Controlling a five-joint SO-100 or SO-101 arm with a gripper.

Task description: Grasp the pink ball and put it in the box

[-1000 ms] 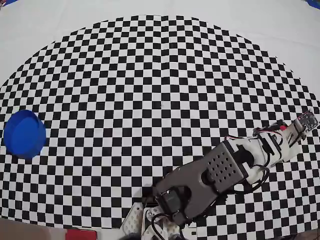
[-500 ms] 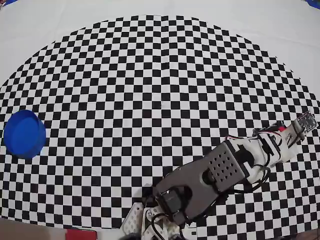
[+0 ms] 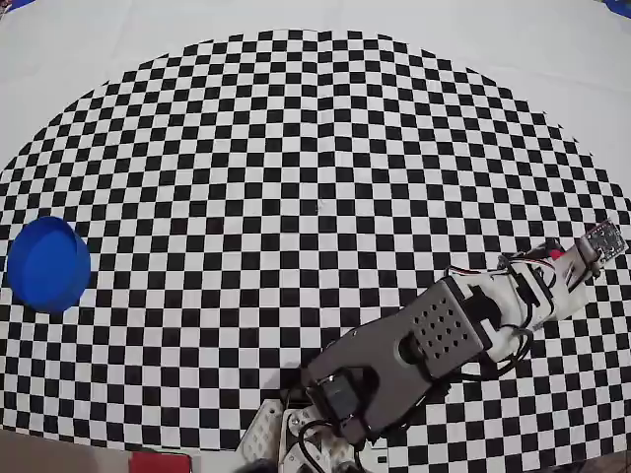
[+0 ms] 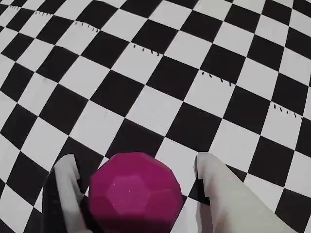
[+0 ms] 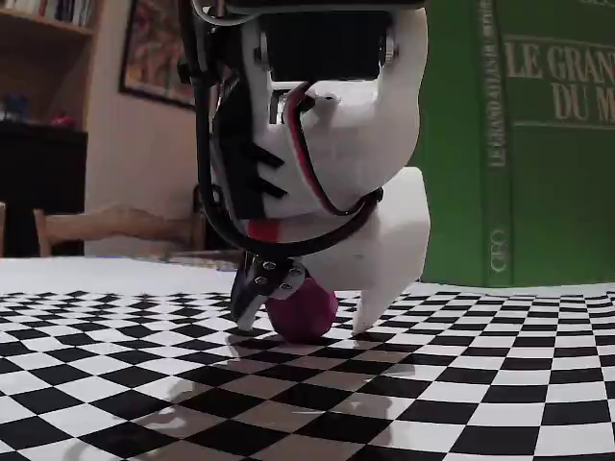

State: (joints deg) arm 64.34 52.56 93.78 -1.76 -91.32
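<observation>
Box [image 3: 47,264]: far left on checkered worktop [image 3: 315,148] in overhead view, well apart from gripper at far right.

Pink ball [image 4: 135,193]: on worktop, between gripper fingers; wrist view shows left finger [image 4: 63,191] just beside ball, right finger [image 4: 228,194] standing off with visible gap.

Gripper [image 5: 303,322]: spread, straddling ball, tips low near worktop; no pinch evident.

Judgement: ball sits toward left finger; closing is next, then long carry leftward to box.

Top-down; wrist close-up; table-level side view
</observation>
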